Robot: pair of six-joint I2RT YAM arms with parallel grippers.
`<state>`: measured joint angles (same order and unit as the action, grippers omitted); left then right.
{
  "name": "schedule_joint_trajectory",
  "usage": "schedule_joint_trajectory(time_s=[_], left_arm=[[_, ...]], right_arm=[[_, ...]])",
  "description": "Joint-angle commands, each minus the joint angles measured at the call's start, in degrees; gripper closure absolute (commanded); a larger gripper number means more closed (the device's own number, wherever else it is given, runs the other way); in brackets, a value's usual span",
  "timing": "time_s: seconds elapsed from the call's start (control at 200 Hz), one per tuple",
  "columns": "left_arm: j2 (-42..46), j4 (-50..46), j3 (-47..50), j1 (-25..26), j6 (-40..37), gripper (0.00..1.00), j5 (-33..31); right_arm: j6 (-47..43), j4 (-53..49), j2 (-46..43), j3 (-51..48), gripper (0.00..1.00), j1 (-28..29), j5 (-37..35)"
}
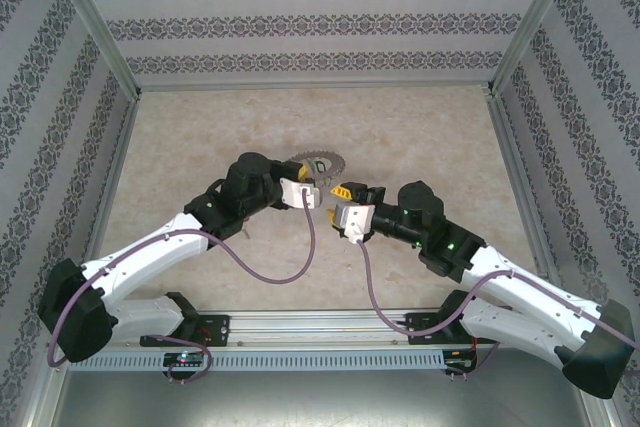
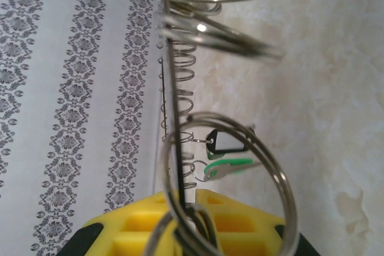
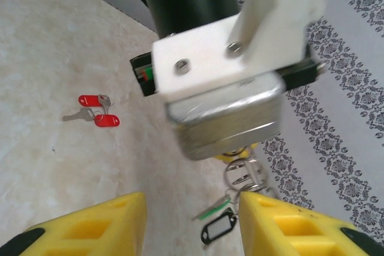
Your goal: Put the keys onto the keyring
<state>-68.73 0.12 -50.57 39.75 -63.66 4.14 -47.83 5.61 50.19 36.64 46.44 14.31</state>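
Observation:
My left gripper (image 1: 310,190) (image 2: 187,199) is shut on the keyring (image 1: 318,165) (image 2: 276,180) and holds it above the table, edge-on to its wrist camera. Small split rings line the keyring's rim, and one bigger loop stands right in front of the yellow fingers. The keys (image 3: 107,120), two with red heads, lie together on the table left of my right gripper. The right gripper (image 1: 336,204) (image 3: 192,208) is open and holds nothing. It faces the left wrist closely, and the keyring (image 3: 243,172) hangs by its right finger.
A small green key (image 3: 213,211) (image 2: 231,166) and a black tag (image 3: 219,229) (image 2: 225,142) hang from the keyring. The left arm's white wrist housing (image 3: 240,58) sits close in front of my right gripper. Patterned walls (image 1: 300,27) enclose the table.

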Motion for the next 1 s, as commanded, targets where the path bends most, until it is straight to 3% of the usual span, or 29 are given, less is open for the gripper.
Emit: schedule_joint_trajectory(time_s=[0.0,0.13,0.27,0.53,0.994], left_arm=[[2.15,0.31,-3.65,-1.13,5.80,1.00,3.92],[3.20,3.55,-3.55,-3.07,17.75,1.00,9.14],[3.68,4.62,-3.25,-3.18,24.51,1.00,12.37],[4.48,3.03,-4.24,-3.13,26.92,1.00,12.47],[4.31,2.65,-4.41,-3.17,28.84,1.00,13.00]], right_arm=[[1.14,7.69,-0.01,-1.47,0.57,-0.56,-1.27],[2.11,19.77,-1.92,-5.04,0.59,-0.64,-6.56],[4.73,30.68,-1.01,-6.66,0.60,-0.72,-8.17],[7.14,39.48,5.02,-4.73,0.65,-0.90,-6.55],[0.95,39.22,8.50,-1.67,0.72,-0.03,-7.93]])
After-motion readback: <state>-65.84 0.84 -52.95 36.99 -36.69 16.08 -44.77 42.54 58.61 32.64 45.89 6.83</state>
